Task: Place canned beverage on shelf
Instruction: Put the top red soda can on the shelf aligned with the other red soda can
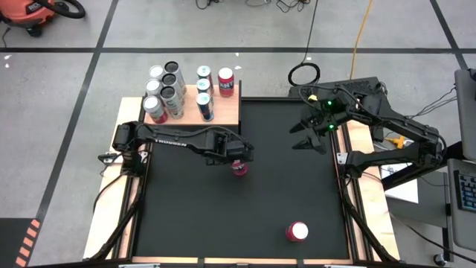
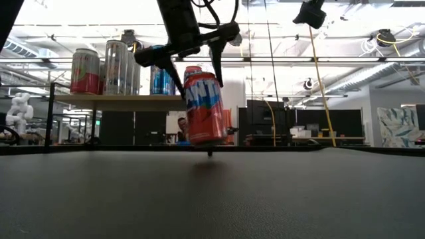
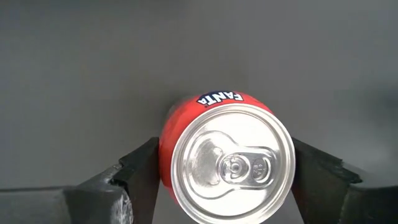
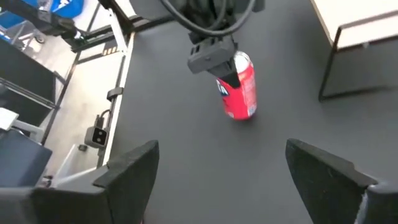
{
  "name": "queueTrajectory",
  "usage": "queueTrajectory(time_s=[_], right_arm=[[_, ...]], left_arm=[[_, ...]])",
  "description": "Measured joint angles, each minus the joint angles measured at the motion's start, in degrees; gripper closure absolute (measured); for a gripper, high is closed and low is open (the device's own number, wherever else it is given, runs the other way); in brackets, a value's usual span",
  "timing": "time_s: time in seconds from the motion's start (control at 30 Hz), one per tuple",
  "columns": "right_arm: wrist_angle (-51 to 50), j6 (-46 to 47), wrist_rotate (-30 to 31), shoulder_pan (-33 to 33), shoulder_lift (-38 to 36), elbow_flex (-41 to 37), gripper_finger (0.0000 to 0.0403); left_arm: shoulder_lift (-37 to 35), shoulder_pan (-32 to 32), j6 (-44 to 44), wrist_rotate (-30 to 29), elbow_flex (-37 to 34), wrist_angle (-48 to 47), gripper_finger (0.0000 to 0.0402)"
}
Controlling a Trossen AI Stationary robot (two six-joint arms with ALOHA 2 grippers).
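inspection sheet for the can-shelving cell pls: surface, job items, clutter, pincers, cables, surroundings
Surface: black mat, bare apart from one can.
Job's things: red Fanta can tilted, barely off the mat; second red can near front; shelf holds several cans.
Clutter: nothing seen.
Grippers: left pincer closed around the Fanta can; right pincer open, empty, idle.
Cables: yellow cable and black coil on floor.
Surroundings: a person, partly hidden, behind the table.

Cans (image 1: 172, 91) on shelf (image 1: 225, 110)

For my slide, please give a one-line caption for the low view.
Left hand grips a tilted red Fanta can above the black mat, with the can-loaded wooden shelf behind.
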Motion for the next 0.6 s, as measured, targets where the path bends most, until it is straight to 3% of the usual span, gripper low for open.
queueTrajectory(time_s=[0.3,0.6], right_arm=[[6.27,-1.38,0.15,3.06,0.46,-0.21,0.0074],[9.45,-0.23,0.04,8.37,0.46,-8.42,0.0071]], left_arm=[[0.0,-0.63,-1.37,-0.5,4.69,0.05,0.0127],[0.0,-2.33,-2.83,-4.85,11.46,0.5,0.0127]])
